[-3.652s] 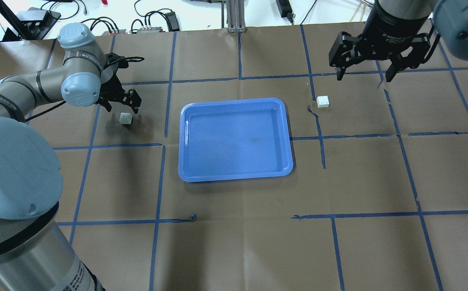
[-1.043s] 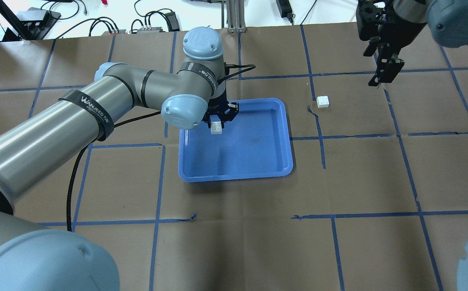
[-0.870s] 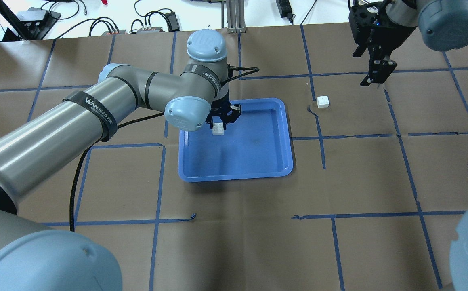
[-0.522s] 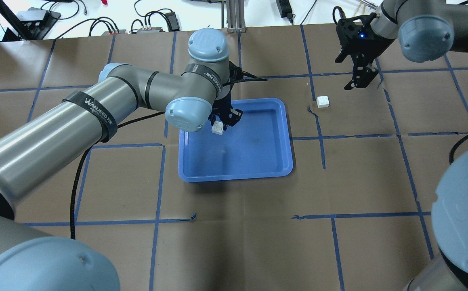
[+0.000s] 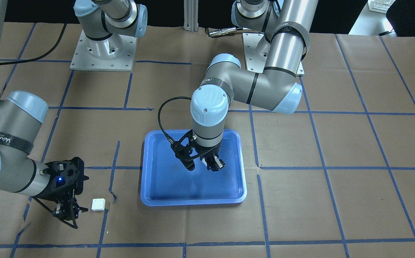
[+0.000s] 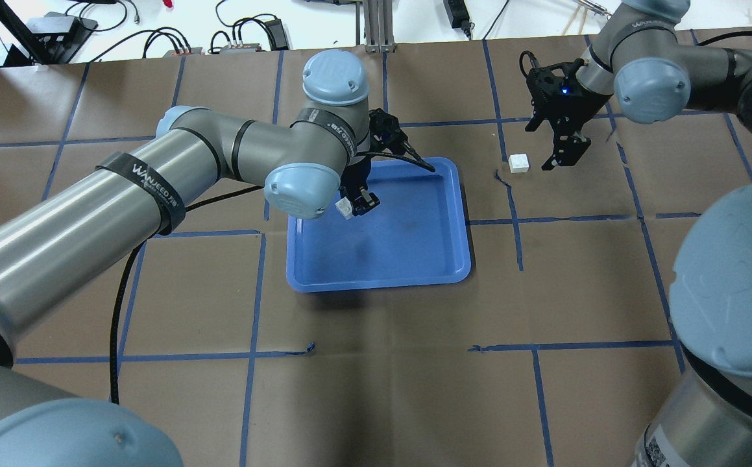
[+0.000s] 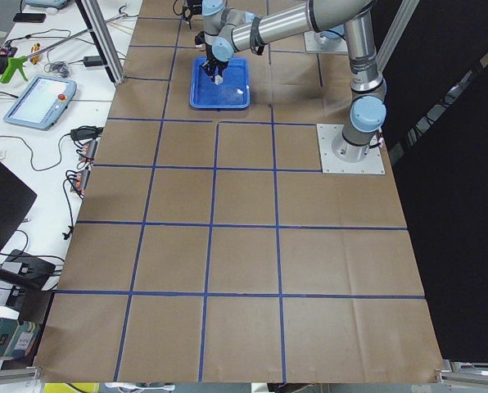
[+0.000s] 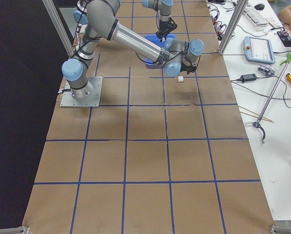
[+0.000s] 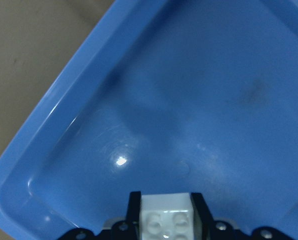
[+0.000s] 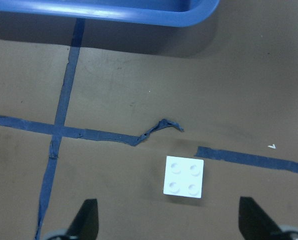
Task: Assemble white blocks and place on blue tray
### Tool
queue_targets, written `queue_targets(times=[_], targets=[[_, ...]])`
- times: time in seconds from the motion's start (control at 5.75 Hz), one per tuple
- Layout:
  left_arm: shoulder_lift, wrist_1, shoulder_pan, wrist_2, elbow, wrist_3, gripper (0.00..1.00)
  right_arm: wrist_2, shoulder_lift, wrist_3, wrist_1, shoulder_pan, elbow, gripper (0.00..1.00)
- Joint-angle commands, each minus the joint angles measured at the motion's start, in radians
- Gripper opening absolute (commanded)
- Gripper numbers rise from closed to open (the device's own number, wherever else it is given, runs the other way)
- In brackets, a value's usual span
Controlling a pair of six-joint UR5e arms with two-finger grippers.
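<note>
My left gripper (image 6: 353,206) is shut on a white block (image 6: 344,207) and holds it just above the blue tray (image 6: 379,283), over its far left part. The left wrist view shows this studded block (image 9: 166,220) between the fingers, with the tray floor (image 9: 199,100) below. The second white block (image 6: 518,163) lies studs up on the table, right of the tray. My right gripper (image 6: 560,155) is open and hovers just right of it. In the right wrist view that block (image 10: 184,176) lies ahead of the spread fingertips (image 10: 86,220).
Brown paper with blue tape lines (image 6: 512,220) covers the table. A torn curl of tape (image 10: 161,125) lies between the loose block and the tray's edge (image 10: 114,12). The left arm's cable (image 6: 408,155) hangs over the tray's far rim.
My left gripper picked up the block at the left, carried it over the tray, then turned its wrist. My right gripper swung in and came down beside the other block.
</note>
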Motion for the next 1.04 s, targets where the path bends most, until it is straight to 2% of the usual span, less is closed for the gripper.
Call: queue_targets(times=[0.0,0.52,0.87], targets=[[-0.006,0.007,0.001,-0.013,-0.002,0.243,0.22,0.010,0.040,-0.002,-0.040,0.000,0.001,1.00],[-0.035,0.005,0.001,-0.016,-0.020,0.292,0.22,0.014,0.060,0.006,-0.041,0.000,0.011,1.00],[-0.038,0.024,-0.003,-0.015,-0.054,0.296,0.25,0.067,0.067,0.004,-0.041,0.000,0.013,1.00]])
